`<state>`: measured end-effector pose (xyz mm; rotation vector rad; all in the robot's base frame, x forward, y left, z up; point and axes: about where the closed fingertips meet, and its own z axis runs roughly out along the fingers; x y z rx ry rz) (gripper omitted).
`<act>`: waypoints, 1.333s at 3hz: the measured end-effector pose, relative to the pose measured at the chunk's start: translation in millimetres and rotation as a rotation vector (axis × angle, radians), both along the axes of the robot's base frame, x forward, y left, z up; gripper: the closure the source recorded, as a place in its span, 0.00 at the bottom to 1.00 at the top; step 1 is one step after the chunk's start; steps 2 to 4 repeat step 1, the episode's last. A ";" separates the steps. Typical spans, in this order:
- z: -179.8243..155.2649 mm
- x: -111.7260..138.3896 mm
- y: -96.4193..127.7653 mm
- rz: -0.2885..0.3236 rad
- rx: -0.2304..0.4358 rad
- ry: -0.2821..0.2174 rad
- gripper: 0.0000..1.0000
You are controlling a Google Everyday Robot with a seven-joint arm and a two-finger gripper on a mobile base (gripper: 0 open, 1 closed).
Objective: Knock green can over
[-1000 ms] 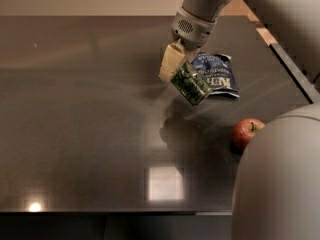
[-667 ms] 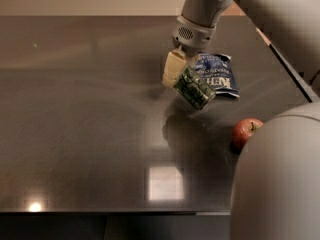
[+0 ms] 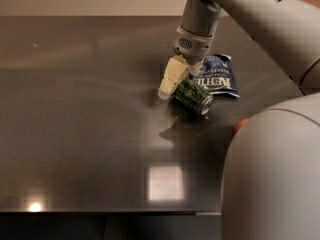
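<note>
**Q:** What has changed since the earlier frames?
**A:** The gripper [image 3: 173, 84] has come down closer to the worktop [image 3: 80, 109]. It is right of centre and somewhat nearer the far edge than the near one. The green can [image 3: 192, 94] has tipped further. Earlier it hung at a steep slant. Now it lies close to flat, with its silver lid end pointing toward the near right corner and its base end against the gripper.

**Q:** What is the condition of the jaws?
**A:** Cannot tell. The gripper touches the can's base end, but whether the jaws are clenched on it or released is not visible.

**Q:** What else is around the can?
**A:** A blue chip bag [image 3: 218, 76] lies flat just beyond the can, toward the right edge. A red apple [image 3: 239, 126] sits near the right edge, closer to the near edge than the can.

**Q:** What stands in the way?
**A:** The robot's grey body [image 3: 272, 174] fills the near right corner. It now hides most of the apple, which showed more fully before. The arm [image 3: 250, 19] crosses above the far right corner.
</note>
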<state>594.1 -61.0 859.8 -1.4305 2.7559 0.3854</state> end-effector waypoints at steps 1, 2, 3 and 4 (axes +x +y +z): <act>-0.4 0.2 -0.1 0.000 0.000 0.000 0.00; -0.4 0.2 -0.1 0.000 0.000 0.000 0.00; -0.4 0.2 -0.1 0.000 0.000 0.000 0.00; -0.4 0.2 -0.1 0.000 0.000 0.000 0.00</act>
